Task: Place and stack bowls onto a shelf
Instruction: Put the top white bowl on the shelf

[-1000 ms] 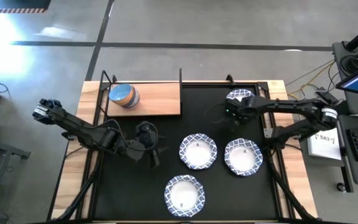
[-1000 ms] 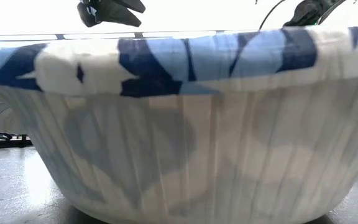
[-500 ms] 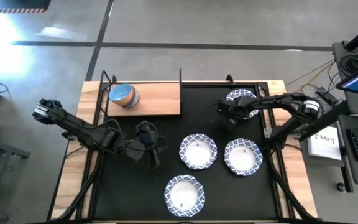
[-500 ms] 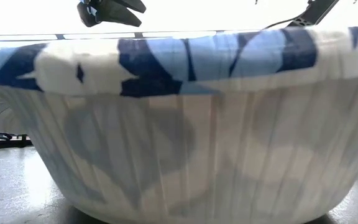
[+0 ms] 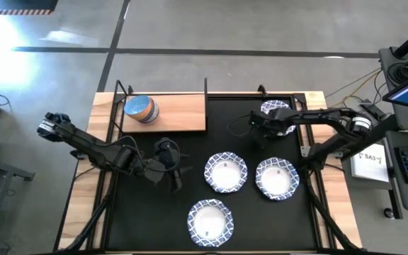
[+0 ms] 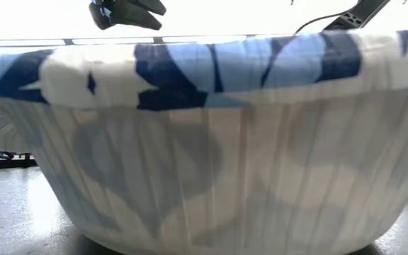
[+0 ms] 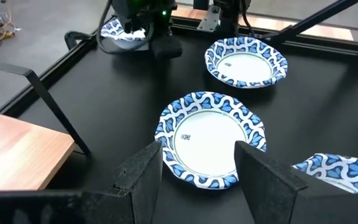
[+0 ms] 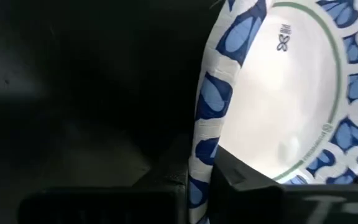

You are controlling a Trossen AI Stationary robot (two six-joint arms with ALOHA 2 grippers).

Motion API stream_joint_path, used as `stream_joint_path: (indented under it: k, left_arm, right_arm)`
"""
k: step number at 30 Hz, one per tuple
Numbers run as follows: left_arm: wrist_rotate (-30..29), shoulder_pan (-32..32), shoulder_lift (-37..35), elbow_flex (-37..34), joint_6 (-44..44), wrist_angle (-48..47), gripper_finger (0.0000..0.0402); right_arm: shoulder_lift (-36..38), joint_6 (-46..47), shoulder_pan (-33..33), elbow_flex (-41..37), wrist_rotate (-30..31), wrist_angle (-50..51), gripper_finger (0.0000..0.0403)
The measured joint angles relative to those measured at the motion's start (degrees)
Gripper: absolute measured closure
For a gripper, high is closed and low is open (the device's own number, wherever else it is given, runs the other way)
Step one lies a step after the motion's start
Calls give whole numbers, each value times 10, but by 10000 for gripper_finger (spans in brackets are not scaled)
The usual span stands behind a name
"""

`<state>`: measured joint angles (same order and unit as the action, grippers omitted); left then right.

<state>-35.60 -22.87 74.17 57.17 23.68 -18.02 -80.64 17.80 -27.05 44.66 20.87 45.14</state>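
Note:
Several white bowls with blue patterned rims lie on the black mat: one at the far right (image 5: 277, 110), two in the middle (image 5: 225, 172) (image 5: 277, 178), and one near the front edge (image 5: 210, 221) that fills the low view (image 6: 211, 142). A stack of small bowls (image 5: 140, 109) stands on the light-wood shelf (image 5: 179, 113) at the far left. My right gripper (image 5: 259, 129) is shut on the far right bowl. My left gripper (image 7: 197, 177) hangs open above the mat, left of the middle bowl (image 7: 211, 138), touching nothing. My right gripper pinches the far right bowl's rim (image 8: 205, 134) on the side toward the table's front. One finger (image 8: 247, 177) is inside the bowl and the other (image 8: 166, 180) outside. The fingers come steeply from above. The bowl still looks to rest on the mat.
Thin black posts (image 5: 205, 88) rise at the shelf's corners. The black mat (image 5: 190, 145) has bare room between the shelf and the middle bowls. A keyboard and papers (image 5: 374, 159) lie off the table's right edge.
My right arm has reached a little toward the table's left edge and sunk at the far right bowl's rim. The bowls have stayed where they were.

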Motion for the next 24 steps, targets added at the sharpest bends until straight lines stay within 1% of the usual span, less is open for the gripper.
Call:
stream_joint_path:
  k: [4,6,13,16,18,20,24]
  left_arm:
    - [1,0,0,0,-27,0,219]
    - [1,0,0,0,-47,1,219]
    - [2,0,0,0,-120,18,219]
    - [3,0,0,0,-136,25,219]
    - [3,0,0,0,-140,26,219]
    - [3,0,0,0,-140,26,219]
    - [22,0,4,0,-141,40,219]
  right_arm:
    - [37,3,4,0,-42,17,393]
    - [63,-12,11,0,-82,19,393]
    - [167,-29,50,0,-263,19,394]
    - [212,-45,75,0,-355,18,394]
    - [238,-47,97,0,-402,13,394]
    - [260,-37,121,0,-433,-7,394]
    - [284,4,175,0,-452,-68,394]
